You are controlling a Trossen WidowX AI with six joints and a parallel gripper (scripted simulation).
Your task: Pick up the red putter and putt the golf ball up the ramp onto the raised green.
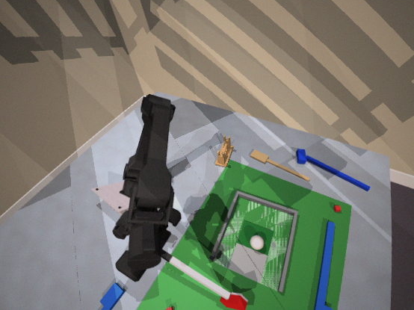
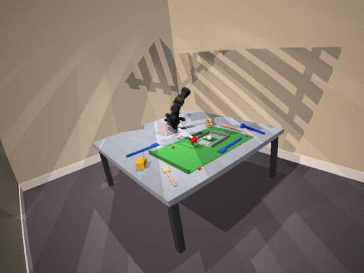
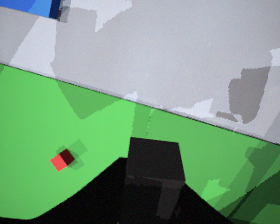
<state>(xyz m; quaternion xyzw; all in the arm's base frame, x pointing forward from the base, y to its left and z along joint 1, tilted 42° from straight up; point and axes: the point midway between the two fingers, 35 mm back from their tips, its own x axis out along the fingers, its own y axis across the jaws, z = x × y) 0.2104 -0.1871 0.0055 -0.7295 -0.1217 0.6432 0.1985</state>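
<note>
The gripper is shut on the white shaft of the red putter. The putter slants down to its red head, over the mat just outside the grey-walled frame. The white golf ball is inside the frame, on the small dark green square of the raised green, just beyond the pale ramp. The putter head is well apart from the ball. In the wrist view the dark gripper parts show at the bottom, and the putter and ball are out of sight.
The green mat carries a blue bar and small red cubes. Around it lie a blue mallet, a wooden paddle, a wooden stand, a yellow block and a blue club.
</note>
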